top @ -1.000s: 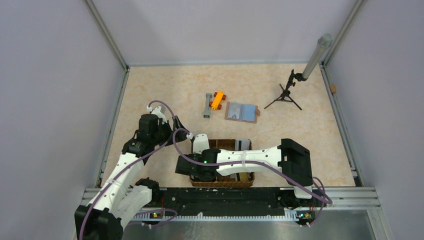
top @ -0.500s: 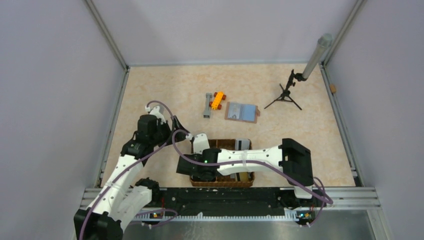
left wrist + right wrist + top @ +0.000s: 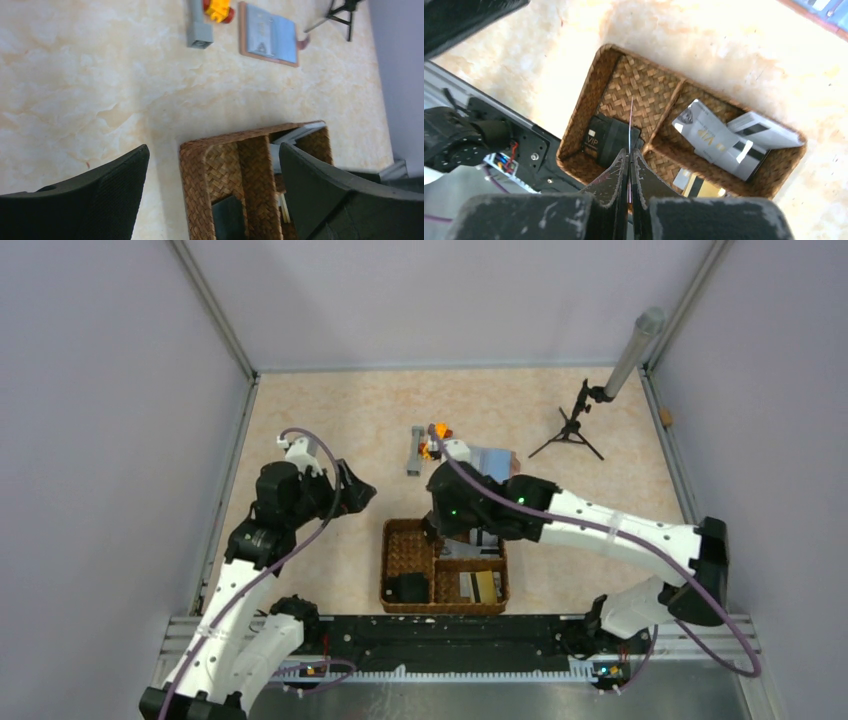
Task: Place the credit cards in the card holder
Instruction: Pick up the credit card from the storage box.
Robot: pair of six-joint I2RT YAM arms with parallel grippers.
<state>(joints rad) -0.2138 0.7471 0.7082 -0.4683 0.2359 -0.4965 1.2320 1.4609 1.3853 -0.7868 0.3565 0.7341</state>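
My right gripper (image 3: 629,159) is shut on a thin credit card (image 3: 630,122), seen edge-on, held above the woven basket (image 3: 583,112). In the top view this gripper (image 3: 440,528) hangs over the basket's far edge. More credit cards lie in the basket: grey ones (image 3: 716,137), a gold one (image 3: 702,189) and a black VIP card (image 3: 605,137). The card holder (image 3: 492,460) lies open beyond the basket, light blue inside, partly hidden by my right arm; it also shows in the left wrist view (image 3: 268,34). My left gripper (image 3: 356,489) is open and empty, left of the basket.
An orange toy (image 3: 434,437) and a grey block (image 3: 414,452) lie left of the card holder. A small black tripod (image 3: 569,430) with a grey tube stands at the back right. The basket (image 3: 393,540) sits near the front rail.
My right arm has lifted out of the basket's left compartment and swung back toward the card holder, with a card in its jaws. My left arm has risen slightly.
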